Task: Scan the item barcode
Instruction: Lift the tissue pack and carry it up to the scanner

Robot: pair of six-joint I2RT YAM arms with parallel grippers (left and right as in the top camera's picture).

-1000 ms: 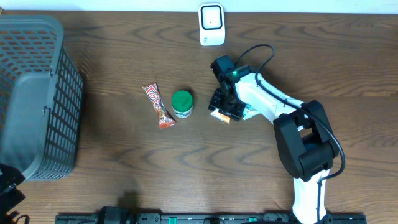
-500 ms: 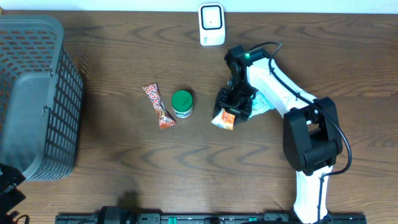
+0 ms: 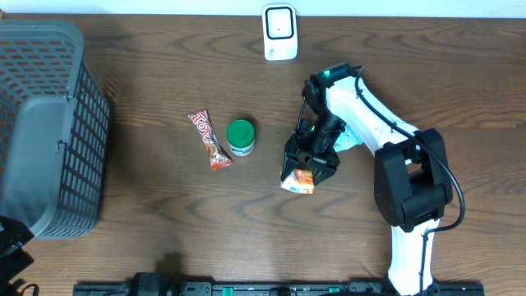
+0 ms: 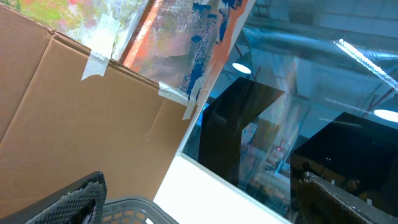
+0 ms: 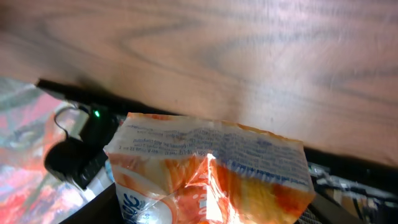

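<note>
My right gripper (image 3: 310, 162) is shut on an orange and white snack packet (image 3: 298, 181), held above the table in front of the white scanner (image 3: 279, 33). In the right wrist view the crinkled packet (image 5: 211, 171) fills the space between the dark fingers (image 5: 93, 208), with a strip of small print along its top edge. I cannot make out a barcode on it. My left gripper (image 4: 205, 214) is open with nothing between its fingers and points up toward a cardboard wall, over the rim of the basket (image 4: 124, 208).
A red candy bar (image 3: 209, 140) and a green-lidded jar (image 3: 240, 137) lie left of the right gripper. A pale packet (image 3: 348, 141) lies under the right arm. A grey basket (image 3: 45, 123) fills the left side of the table.
The right gripper has carried the orange packet away from the scanner, toward the front of the table. The left arm has not moved.
</note>
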